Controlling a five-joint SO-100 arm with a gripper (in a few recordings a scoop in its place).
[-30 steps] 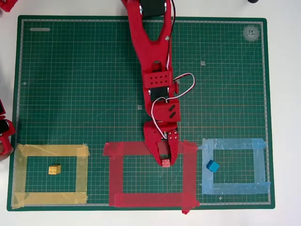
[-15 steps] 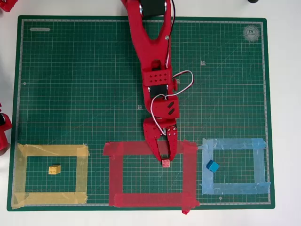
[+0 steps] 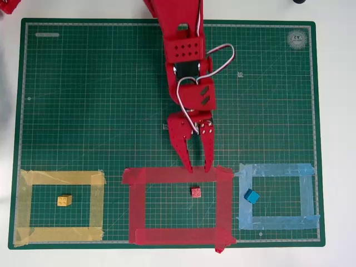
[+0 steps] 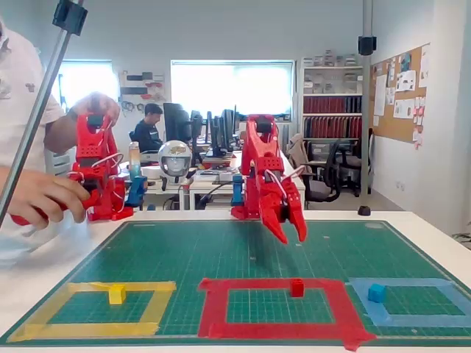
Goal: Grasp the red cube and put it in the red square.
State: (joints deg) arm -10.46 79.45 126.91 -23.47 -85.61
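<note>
The red cube (image 3: 196, 192) (image 4: 296, 287) lies on the mat inside the red square (image 3: 137, 206) (image 4: 212, 307), near its upper strip and right of centre. My red gripper (image 3: 199, 165) (image 4: 292, 237) hangs open above the mat, its tips over the square's upper strip in the overhead view, a short way back from the cube. Nothing is between the fingers. The fixed view shows the tips lifted well clear of the mat.
A yellow block (image 3: 64, 200) sits inside the yellow tape frame (image 3: 22, 206) at the left. A blue block (image 3: 252, 196) lies in the light-blue tape frame (image 3: 308, 194) at the right. All rest on a green cutting mat (image 3: 83, 100).
The gripper has let go of the red cube and pulled back and up along the mat. The cube stays where it was set inside the red square.
</note>
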